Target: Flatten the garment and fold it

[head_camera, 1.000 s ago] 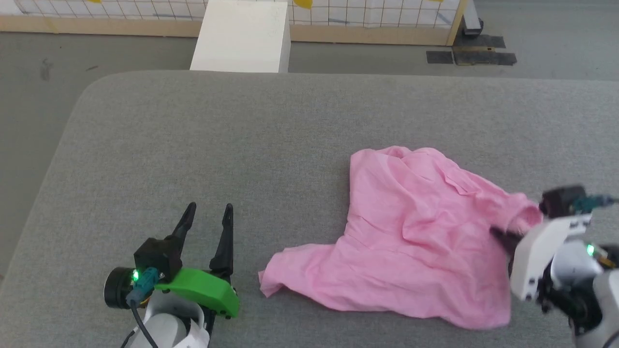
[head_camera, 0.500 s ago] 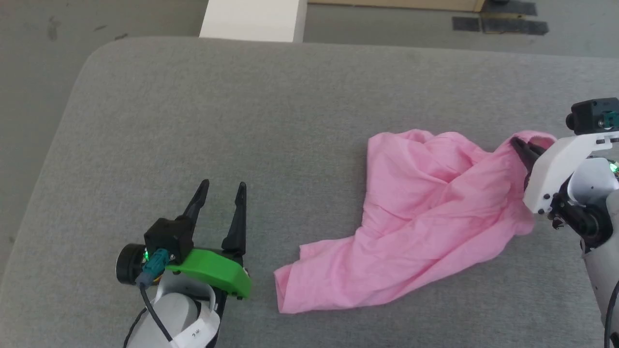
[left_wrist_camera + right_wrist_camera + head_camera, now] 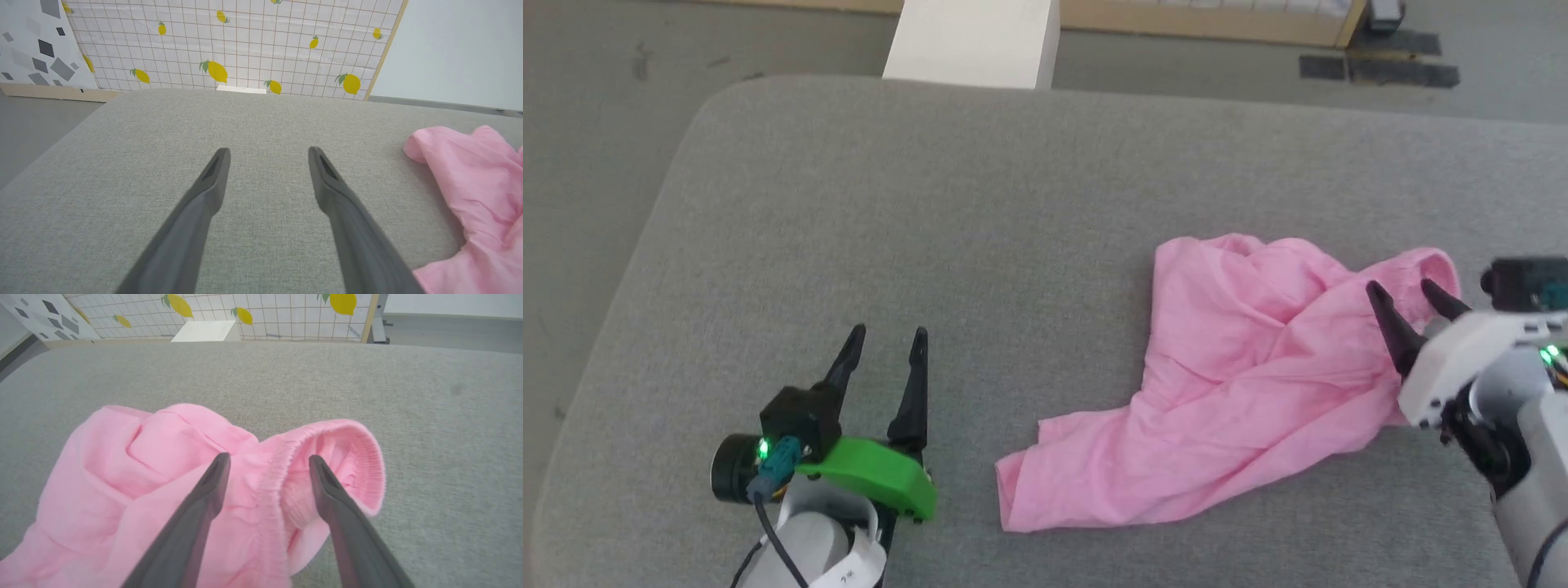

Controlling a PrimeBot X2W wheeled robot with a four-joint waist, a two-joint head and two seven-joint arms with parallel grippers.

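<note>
The pink garment (image 3: 1241,384) lies crumpled on the grey padded table (image 3: 980,220), right of centre, with one end trailing toward the front. Its gathered elastic waistband (image 3: 347,457) curls open at the far right end. My right gripper (image 3: 1403,287) is open above that end, the waistband's edge (image 3: 271,473) lying between and below its fingers, not pinched. My left gripper (image 3: 887,335) stands open at the front left over bare table, with the garment's edge (image 3: 470,175) off to its right. No white label shows.
A white box (image 3: 972,41) stands on the floor past the table's far edge. A wooden-framed lemon-print panel (image 3: 229,45) stands behind it. The table's rounded left corner (image 3: 698,114) drops to grey floor.
My right gripper was shut on the waistband end, lifting it up and back; now it is open and the cloth has dropped onto the table. The head camera shifted. My left gripper stayed open.
</note>
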